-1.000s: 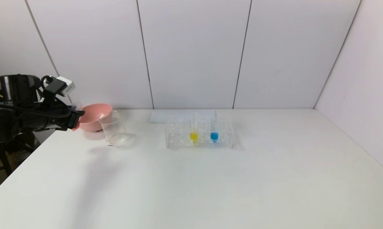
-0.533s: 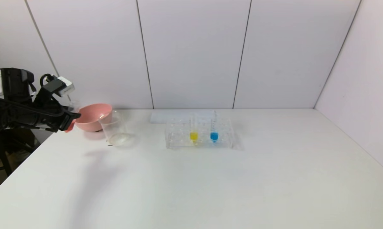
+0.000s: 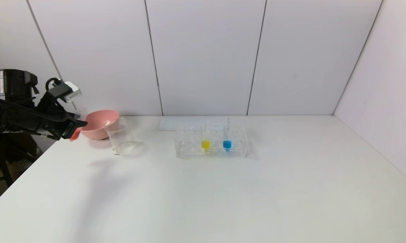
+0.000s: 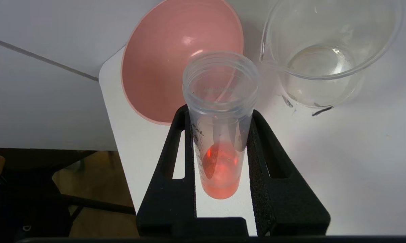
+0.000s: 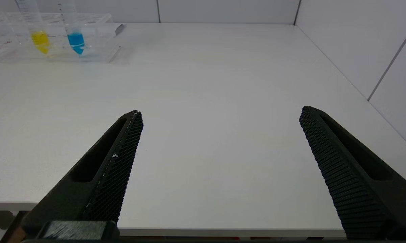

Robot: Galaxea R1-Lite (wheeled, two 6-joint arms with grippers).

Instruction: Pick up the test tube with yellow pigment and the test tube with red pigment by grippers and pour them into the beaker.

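My left gripper (image 3: 76, 127) (image 4: 219, 112) is shut on the test tube with red pigment (image 4: 219, 135) (image 3: 74, 135). It holds the tube around its middle, above the table's far left corner, just left of the pink bowl. The red liquid sits in the tube's bottom. The clear beaker (image 3: 120, 136) (image 4: 324, 50) stands right of the bowl with no colour in it. The test tube with yellow pigment (image 3: 205, 140) (image 5: 39, 33) stands in the clear rack (image 3: 189, 148). My right gripper (image 5: 220, 111) hangs open and empty over the table's near edge, out of the head view.
A pink bowl (image 3: 98, 123) (image 4: 176, 67) stands touching or nearly touching the beaker. A tube with blue liquid (image 3: 227, 140) (image 5: 75, 37) stands in the rack beside the yellow one. White walls close the back and right side. The table's left edge (image 4: 115, 135) lies under my left gripper.
My left gripper has turned slightly with the red tube, almost in place, and the arm behind it has risen. Nothing else has moved.
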